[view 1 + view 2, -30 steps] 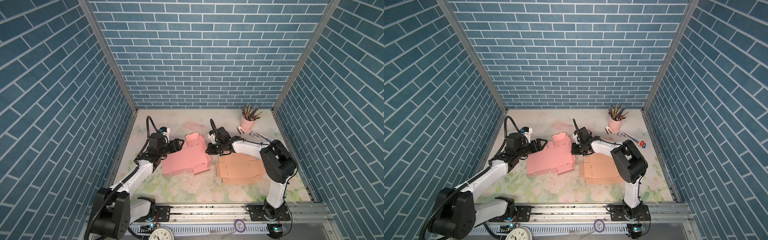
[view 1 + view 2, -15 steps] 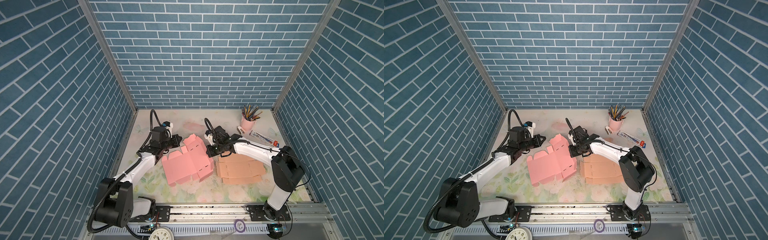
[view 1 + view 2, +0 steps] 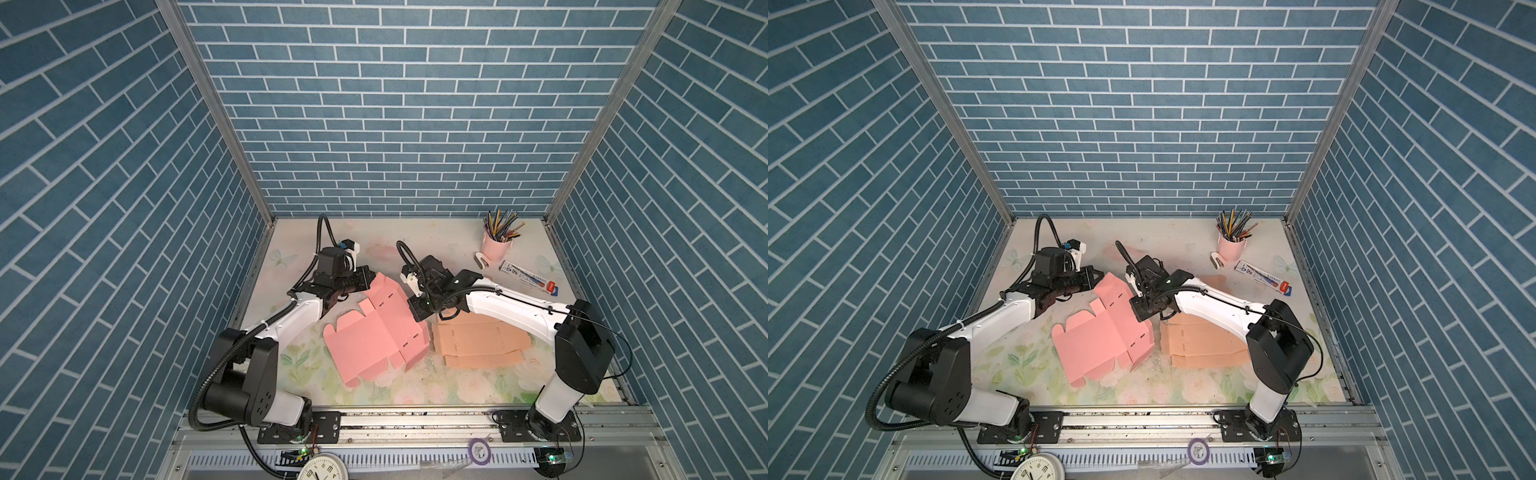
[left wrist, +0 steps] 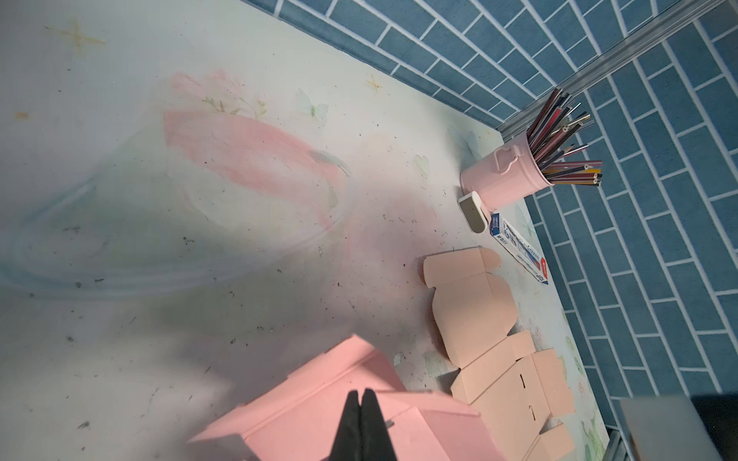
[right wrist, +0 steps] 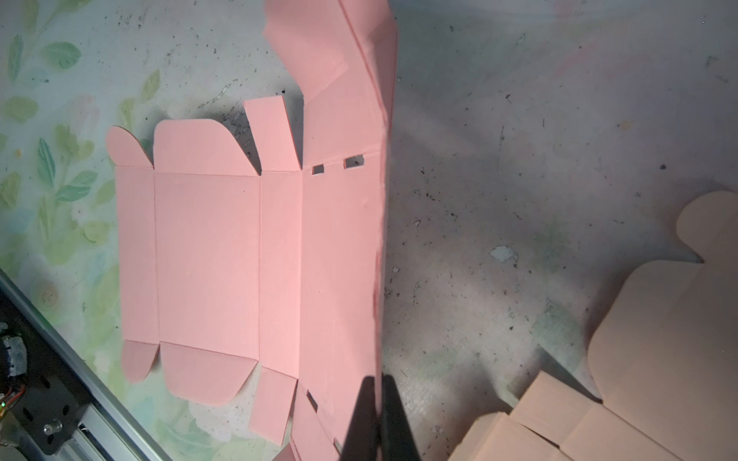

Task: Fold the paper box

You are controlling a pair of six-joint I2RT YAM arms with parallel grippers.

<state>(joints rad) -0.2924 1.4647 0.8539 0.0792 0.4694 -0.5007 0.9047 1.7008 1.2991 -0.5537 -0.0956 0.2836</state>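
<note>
Pink box (image 3: 374, 336) lies mostly flat mid table (image 3: 449, 245), one side panel lifted, just beside a flat tan box (image 3: 478, 345). R gripper (image 5: 376, 381) is pinched tight on that raised edge. L gripper (image 4: 361, 395) is closed too, at the box's far corner (can't tell if it's holding anything).

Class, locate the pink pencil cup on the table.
In both top views the pink pencil cup stands near the far right corner, just behind the long white carton.

Blue brick walls (image 3: 395, 104), floral tabletop (image 3: 436, 237)
</note>
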